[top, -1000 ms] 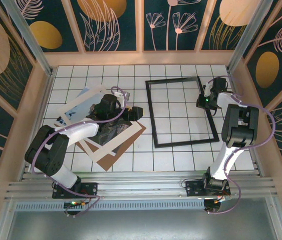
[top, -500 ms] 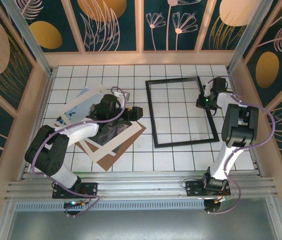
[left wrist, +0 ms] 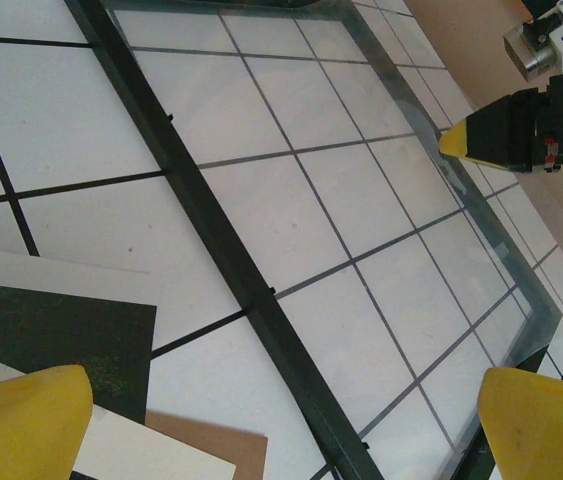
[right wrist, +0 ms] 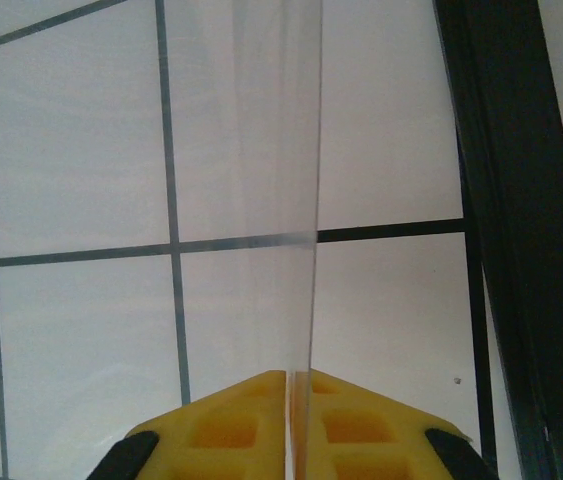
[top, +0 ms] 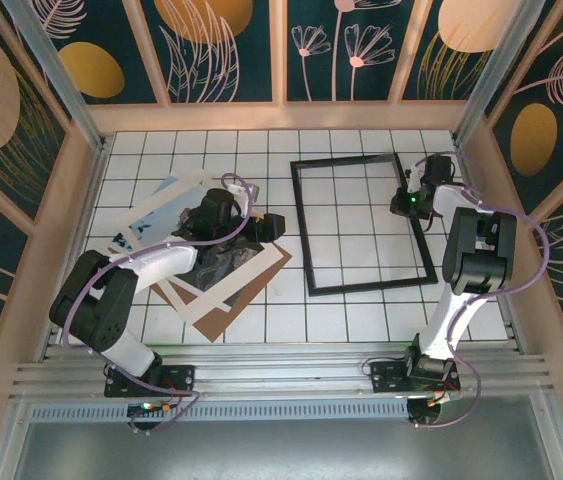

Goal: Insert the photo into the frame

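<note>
Clear thin pane [right wrist: 309,200], pinched tight between the right claw's [right wrist: 289,400] 2 yellow fingers at the right rim of the narrow black rectangular frame [top: 300,225], probably to keep the opening free. The left claw [top: 261,228] gapes fully wide and holds nothing. It hovers by the landscape paper photo [top: 161,210], which lies left of the frame under a white mat [top: 246,275] on the tiled surface [top: 281,320].

Black frame [top: 304,240], clear pane [right wrist: 261,150], white tabletop [top: 291,318] (dark grid lines), brown board [left wrist: 206,450].
</note>
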Tool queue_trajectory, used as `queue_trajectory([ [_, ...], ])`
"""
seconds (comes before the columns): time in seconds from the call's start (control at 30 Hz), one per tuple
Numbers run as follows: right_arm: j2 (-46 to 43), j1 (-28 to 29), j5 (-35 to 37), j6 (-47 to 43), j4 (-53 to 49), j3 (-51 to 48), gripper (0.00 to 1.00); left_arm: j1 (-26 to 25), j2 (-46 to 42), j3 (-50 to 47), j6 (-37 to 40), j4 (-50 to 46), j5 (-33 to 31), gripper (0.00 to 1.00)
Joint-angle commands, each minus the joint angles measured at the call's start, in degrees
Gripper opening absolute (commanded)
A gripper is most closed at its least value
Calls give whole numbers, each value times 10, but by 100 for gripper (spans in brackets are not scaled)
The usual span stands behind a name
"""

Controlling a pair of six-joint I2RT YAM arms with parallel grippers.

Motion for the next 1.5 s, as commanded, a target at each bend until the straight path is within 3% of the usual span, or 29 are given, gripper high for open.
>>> queue_trajectory([
  [0.0,-1,-1,-8,5,-10,9,5,-4,5,11,11,-12,-10,99],
  [0.2,-7,4,-2,3,-22,15,0,-4,7,13,11,-14,-12,99],
  [1.3,-11,4,-6,4,-27,19,0,-4,14,15,11,-16,-13,99],
  [1.47,-1,2,-9,10,-18,17,14,-4,11,14,12,-17,-14,99],
])
